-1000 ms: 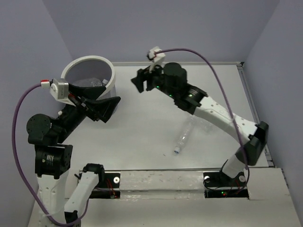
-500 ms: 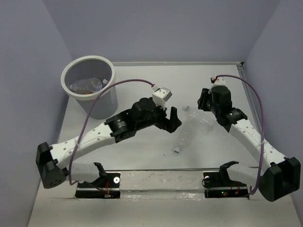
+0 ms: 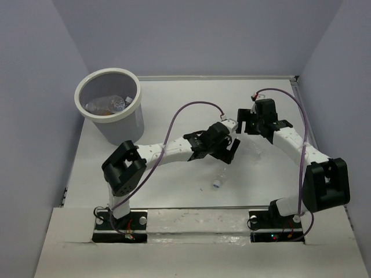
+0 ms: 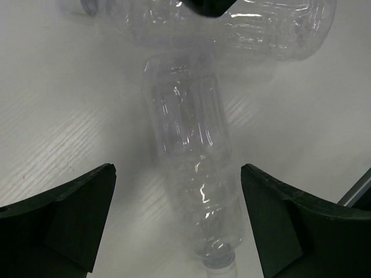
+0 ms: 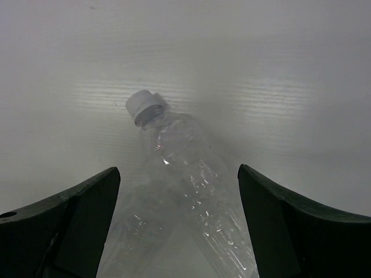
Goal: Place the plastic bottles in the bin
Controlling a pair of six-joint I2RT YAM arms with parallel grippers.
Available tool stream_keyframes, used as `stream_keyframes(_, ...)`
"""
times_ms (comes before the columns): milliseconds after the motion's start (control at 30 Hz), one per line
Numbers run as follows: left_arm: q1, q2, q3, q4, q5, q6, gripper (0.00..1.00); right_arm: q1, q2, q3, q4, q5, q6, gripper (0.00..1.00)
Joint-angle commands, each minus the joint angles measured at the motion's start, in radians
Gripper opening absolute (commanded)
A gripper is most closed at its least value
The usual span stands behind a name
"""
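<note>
Two clear plastic bottles lie crossed mid-table. One (image 3: 220, 174) points its pale cap toward the near edge. In the left wrist view this bottle (image 4: 191, 150) lies between the fingers of my open left gripper (image 4: 178, 220) (image 3: 227, 153), apart from both. The other bottle (image 4: 249, 29) lies across it. My open right gripper (image 3: 244, 123) (image 5: 179, 220) hovers over that second, white-capped bottle (image 5: 185, 168) (image 3: 250, 149) without touching it. The bin (image 3: 134, 107) stands at the far left with several bottles (image 3: 107, 105) inside.
A raised table edge (image 3: 301, 110) runs along the right side, close to the right arm. Purple-grey walls enclose the table at the back and both sides. The two grippers are close together above the crossed bottles.
The left arm swung from beside the bin to the middle and now straddles the near bottle. The right gripper drew back rightward from near the bin to over the other bottle.
</note>
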Motion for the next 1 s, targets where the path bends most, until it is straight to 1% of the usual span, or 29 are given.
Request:
stream_keyframes(0,-0.001,0.12,0.144,-0.003,0.058,0.061,0.99,-0.007,0.078,0.063,-0.028,-0.033,-0.053,0.88)
stream_keyframes(133,0.0,0.206,0.206,-0.029,0.095,0.068,0.99,-0.007,0.111,0.066,-0.032,-0.019,-0.075,0.89)
stream_keyframes(267,0.002,0.249,0.206,-0.023,0.064,0.063,0.99,-0.007,0.161,0.076,-0.038,-0.024,-0.076,0.89)
stream_keyframes(367,0.002,0.248,0.162,-0.006,0.047,0.063,0.86,-0.007,0.185,0.071,-0.038,-0.033,-0.065,0.87)
stream_keyframes(400,0.005,0.234,0.136,-0.004,0.044,0.061,0.78,-0.007,0.199,0.068,-0.035,-0.038,-0.064,0.86)
stream_keyframes(467,0.008,0.207,0.093,0.009,0.046,0.055,0.74,-0.007,0.211,0.068,-0.038,-0.045,-0.062,0.85)
stream_keyframes(533,0.01,0.133,0.013,0.066,0.056,0.049,0.71,-0.007,0.22,0.071,-0.037,-0.062,-0.049,0.83)
stream_keyframes(600,0.01,0.073,-0.033,0.096,0.061,0.043,0.65,-0.007,0.222,0.071,-0.037,-0.082,-0.041,0.79)
stream_keyframes(633,0.01,0.011,-0.064,0.096,0.043,0.04,0.6,-0.007,0.224,0.069,-0.035,-0.088,-0.038,0.77)
stream_keyframes(700,0.013,-0.052,-0.084,0.096,0.029,0.038,0.57,-0.007,0.225,0.063,-0.032,-0.099,-0.035,0.74)
stream_keyframes(733,0.023,-0.117,-0.097,0.097,0.029,0.038,0.54,-0.007,0.224,0.062,-0.029,-0.113,-0.033,0.71)
stream_keyframes(767,0.031,-0.152,-0.101,0.097,-0.006,0.041,0.53,-0.007,0.221,0.056,-0.029,-0.122,-0.033,0.67)
stream_keyframes(800,0.055,-0.216,-0.104,0.094,-0.009,0.04,0.51,-0.007,0.217,0.053,-0.023,-0.137,-0.03,0.66)
stream_keyframes(867,0.089,-0.287,-0.107,0.077,-0.017,0.035,0.48,-0.007,0.211,0.04,-0.017,-0.174,-0.026,0.54)
stream_keyframes(900,0.135,-0.359,-0.107,0.073,-0.019,0.031,0.45,-0.007,0.208,0.037,-0.008,-0.183,-0.021,0.51)
stream_keyframes(967,0.193,-0.433,-0.099,0.057,-0.014,0.022,0.45,-0.007,0.196,0.026,0.003,-0.215,-0.012,0.44)
